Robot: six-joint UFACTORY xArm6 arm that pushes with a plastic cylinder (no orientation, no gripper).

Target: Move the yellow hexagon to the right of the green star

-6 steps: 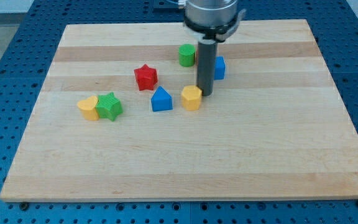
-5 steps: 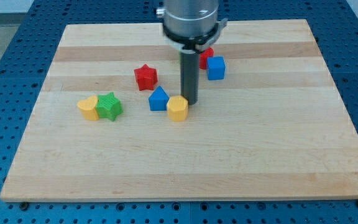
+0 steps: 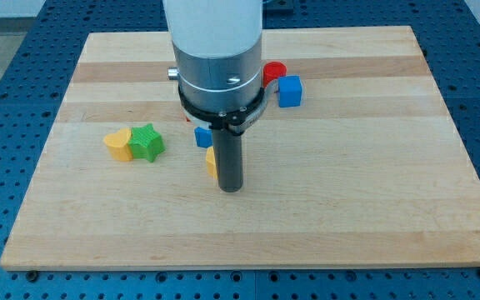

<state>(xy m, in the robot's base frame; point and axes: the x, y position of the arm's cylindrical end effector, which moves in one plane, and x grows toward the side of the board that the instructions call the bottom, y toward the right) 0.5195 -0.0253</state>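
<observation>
The yellow hexagon [image 3: 212, 162] shows only as a sliver at the left side of my rod, near the middle of the wooden board [image 3: 348, 183]. My tip [image 3: 232, 190] rests on the board just right of and below the hexagon, touching or nearly touching it. The green star [image 3: 147, 142] lies to the view's left, with a yellow heart-like block [image 3: 117, 143] touching its left side. The hexagon sits to the right of the star and slightly lower, with a gap between them.
A blue block [image 3: 202, 137] peeks out left of the rod, just above the hexagon. A blue cube [image 3: 289, 91] and a red round block [image 3: 274, 72] lie at upper right. The arm's body hides the red star and the green block.
My tip has moved down and to the left, pushing the yellow hexagon the same way, past the blue block. The arm now covers the red star and green block.
</observation>
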